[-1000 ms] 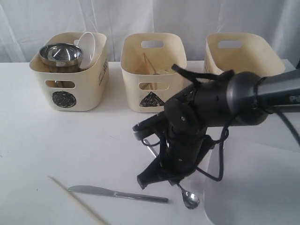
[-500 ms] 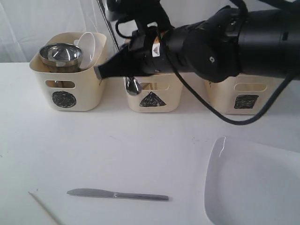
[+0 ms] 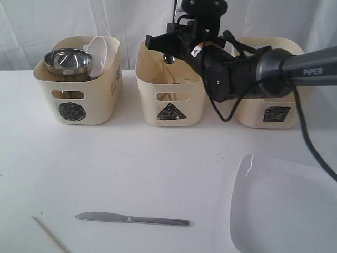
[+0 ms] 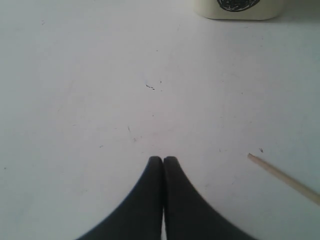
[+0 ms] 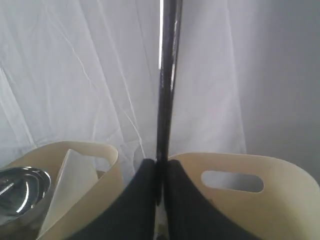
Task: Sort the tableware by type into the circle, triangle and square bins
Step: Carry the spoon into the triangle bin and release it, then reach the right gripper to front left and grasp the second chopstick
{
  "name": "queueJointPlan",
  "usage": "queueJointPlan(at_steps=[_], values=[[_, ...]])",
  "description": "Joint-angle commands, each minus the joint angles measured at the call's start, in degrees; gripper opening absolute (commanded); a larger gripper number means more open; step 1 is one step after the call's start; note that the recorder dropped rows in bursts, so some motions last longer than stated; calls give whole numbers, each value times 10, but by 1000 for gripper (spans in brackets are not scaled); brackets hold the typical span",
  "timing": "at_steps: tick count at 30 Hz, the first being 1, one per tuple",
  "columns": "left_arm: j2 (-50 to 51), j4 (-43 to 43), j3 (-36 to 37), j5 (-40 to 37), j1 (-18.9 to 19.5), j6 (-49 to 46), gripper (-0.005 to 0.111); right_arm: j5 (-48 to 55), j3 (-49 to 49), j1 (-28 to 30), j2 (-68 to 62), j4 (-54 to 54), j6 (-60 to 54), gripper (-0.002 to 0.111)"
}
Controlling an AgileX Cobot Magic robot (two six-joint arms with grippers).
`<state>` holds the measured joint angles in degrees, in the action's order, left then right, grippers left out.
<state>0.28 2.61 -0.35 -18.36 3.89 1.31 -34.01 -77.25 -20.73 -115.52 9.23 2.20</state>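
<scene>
**Exterior view: spoon held over the triangle bin**

The right gripper [image 3: 158, 42] hangs above the triangle bin [image 3: 168, 100], its jaws clamped on the handle of a spoon [image 3: 168, 58] with the bowl end down. The circle bin [image 3: 79, 103] holds a steel bowl [image 3: 67, 59] and a white bowl [image 3: 100, 52]. On the table [image 3: 131, 158] lie a knife [image 3: 131, 219], a chopstick [image 3: 50, 235] and a plate [image 3: 284, 205] (partly out of frame). The left gripper [image 4: 163, 160] hovers over the table — jaws pressed together, holding nothing.

We're seeing the white table [image 3: 131, 168] carrying the circle bin [image 3: 79, 100], triangle bin [image 3: 171, 103] and square bin [image 3: 274, 108] across 12 o'clock, knife [image 3: 131, 219] at 6, chopstick [image 3: 47, 234] at 7, plate [image 3: 284, 205] at 4.
</scene>
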Motion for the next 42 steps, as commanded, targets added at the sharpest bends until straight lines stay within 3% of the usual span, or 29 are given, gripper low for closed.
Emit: queueJointPlan(at_steps=[1, 6, 8, 13, 15, 17, 19, 24, 33, 42], values=[[-3, 4, 3, -2, 0, 0, 0, 66, -84, 6, -58, 0, -116, 1], [-3, 4, 3, -2, 0, 0, 0, 120, -109, 7, -66, 0, -125, 38], [-3, 4, 3, -2, 0, 0, 0, 162, -109, 7, -56, 0, -125, 43], [-3, 4, 3, -2, 0, 0, 0, 525, -109, 7, 23, 0, -125, 36], [-3, 4, 3, -2, 0, 0, 0, 692, -109, 4, 67, -5, -190, 19], [-3, 4, 3, -2, 0, 0, 0, 778, -109, -17, 85, -1, -240, 2], [-3, 4, 3, -2, 0, 0, 0, 829, -109, -63, 91, 4, -242, 0], [-3, 4, 3, -2, 0, 0, 0, 837, -100, -202, 69, -6, -198, 0], [-3, 4, 3, -2, 0, 0, 0, 863, -100, -281, -8, -4, -162, 2], [-3, 4, 3, -2, 0, 0, 0, 860, -100, -348, -47, -1, -165, 39]])
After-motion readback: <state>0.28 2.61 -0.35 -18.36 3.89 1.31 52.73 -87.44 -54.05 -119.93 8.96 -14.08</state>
